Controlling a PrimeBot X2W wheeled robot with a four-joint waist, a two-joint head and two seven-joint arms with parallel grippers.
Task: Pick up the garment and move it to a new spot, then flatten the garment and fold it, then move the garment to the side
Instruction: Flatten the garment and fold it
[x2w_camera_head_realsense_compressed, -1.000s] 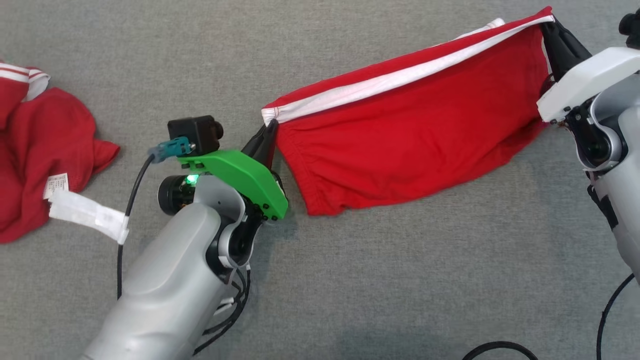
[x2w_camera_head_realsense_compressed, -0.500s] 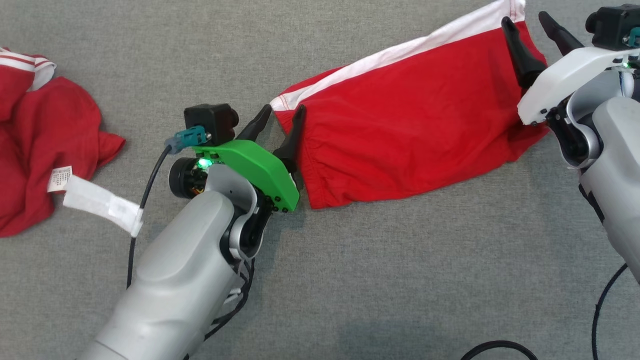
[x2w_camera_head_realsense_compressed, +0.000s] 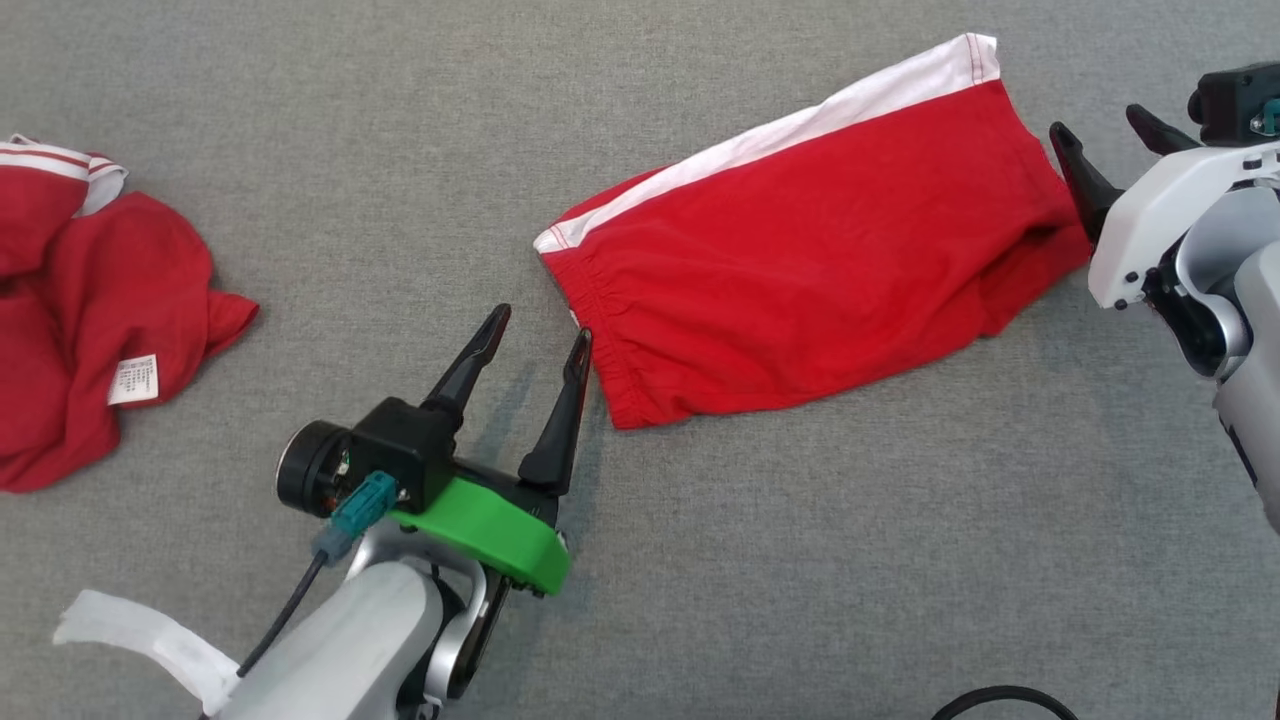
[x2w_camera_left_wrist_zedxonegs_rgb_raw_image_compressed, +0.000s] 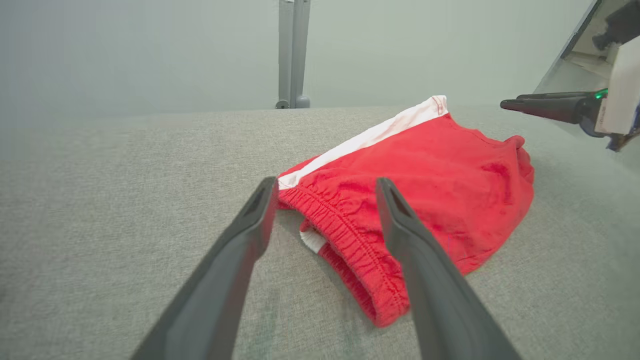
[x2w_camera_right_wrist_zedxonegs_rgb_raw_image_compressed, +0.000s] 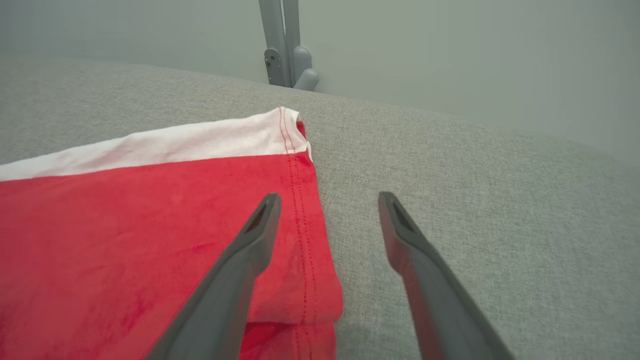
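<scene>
Red garment (x2w_camera_head_realsense_compressed: 800, 270) lies flat on the grey surface (x2w_camera_head_realsense_compressed: 700, 560).
Left gripper (x2w_camera_head_realsense_compressed: 541, 323) and right gripper (x2w_camera_head_realsense_compressed: 1097, 120) stand spread, empty, at opposite ends; pinch both layers evenly, then slide it aside.

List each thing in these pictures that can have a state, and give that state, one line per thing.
red shorts: laid out flat on the grey surface, held by neither gripper
left gripper: open, empty, beside the waistband end
right gripper: open, empty, at the leg-hem end
other red garment: crumpled in a heap, care label showing
</scene>
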